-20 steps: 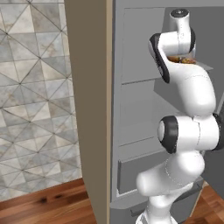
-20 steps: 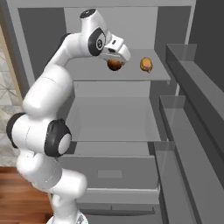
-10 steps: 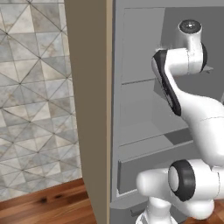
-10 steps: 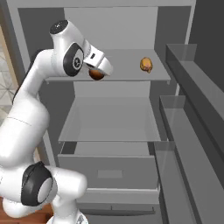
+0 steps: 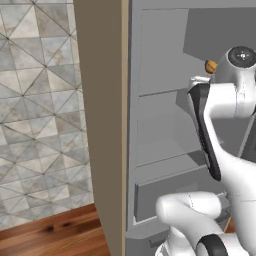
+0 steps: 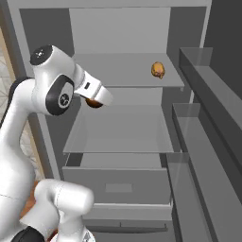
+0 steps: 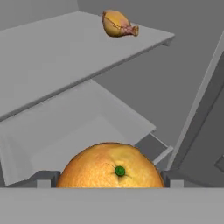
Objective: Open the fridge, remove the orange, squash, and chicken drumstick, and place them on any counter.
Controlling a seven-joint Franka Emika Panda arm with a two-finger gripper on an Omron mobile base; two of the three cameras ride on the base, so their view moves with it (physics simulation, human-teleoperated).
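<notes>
Presently the fridge (image 6: 189, 28) stands open, its light grey interior with shelves and drawers exposed in the right base view. The white arm reaches in from the lower left of that view, and the gripper (image 6: 96, 100) sits in front of the shelves, just below the level of the upper shelf (image 6: 118, 71). The jaws are spread wide around the orange (image 7: 110, 166) and grasp it: in the hand view the fruit fills the space between the two grey finger tips, its green stem end facing the camera. In the right base view only a sliver of the orange shows beneath the white hand.

The chicken drumstick (image 6: 158, 70) lies on the upper shelf, toward its right side, well apart from the gripper. In the hand view it appears as a golden-brown tapered lump (image 7: 118, 23) on the flat grey shelf surface, beyond and above the orange. A small piece of it also peeks past the arm in the left base view (image 5: 210, 66).

Below the upper shelf, a second shelf (image 6: 118, 132) and a closed drawer (image 6: 118, 184) are visible. In the left base view, a beige panel (image 5: 100, 125) stands beside the fridge, with a tiled wall (image 5: 40, 110) and wooden floor (image 5: 55, 235) to its left.
</notes>
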